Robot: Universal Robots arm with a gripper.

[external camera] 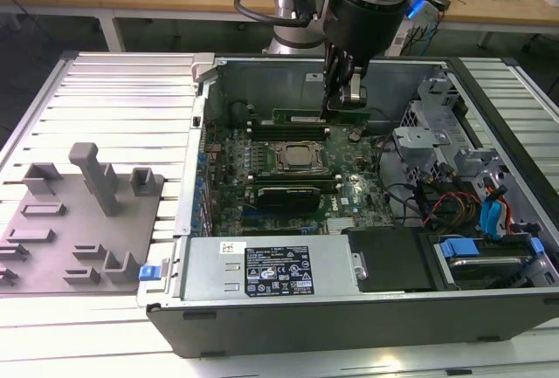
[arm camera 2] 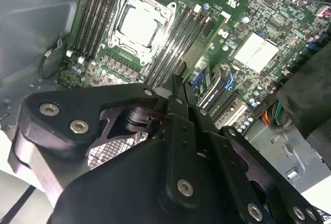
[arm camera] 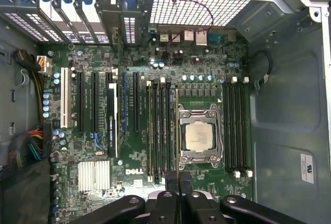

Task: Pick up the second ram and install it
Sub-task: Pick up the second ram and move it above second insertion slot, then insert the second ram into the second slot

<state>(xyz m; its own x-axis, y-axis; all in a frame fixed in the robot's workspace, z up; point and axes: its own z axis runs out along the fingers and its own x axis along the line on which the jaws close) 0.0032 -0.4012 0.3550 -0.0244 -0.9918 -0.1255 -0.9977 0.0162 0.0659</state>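
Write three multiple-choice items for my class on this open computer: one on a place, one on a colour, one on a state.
1. Where is the second ram? A. On the grey tray. B. In the gripper, inside the computer case. C. On the power supply.
2. Its board's colour? A. Red. B. White. C. Green.
3. The gripper is: A. shut on the ram. B. wide open. C. shut on a cable.
Answers: B, the exterior view shows it hanging from the gripper there; C, its face is green; A, the fingers press its thin edge in the first wrist view.
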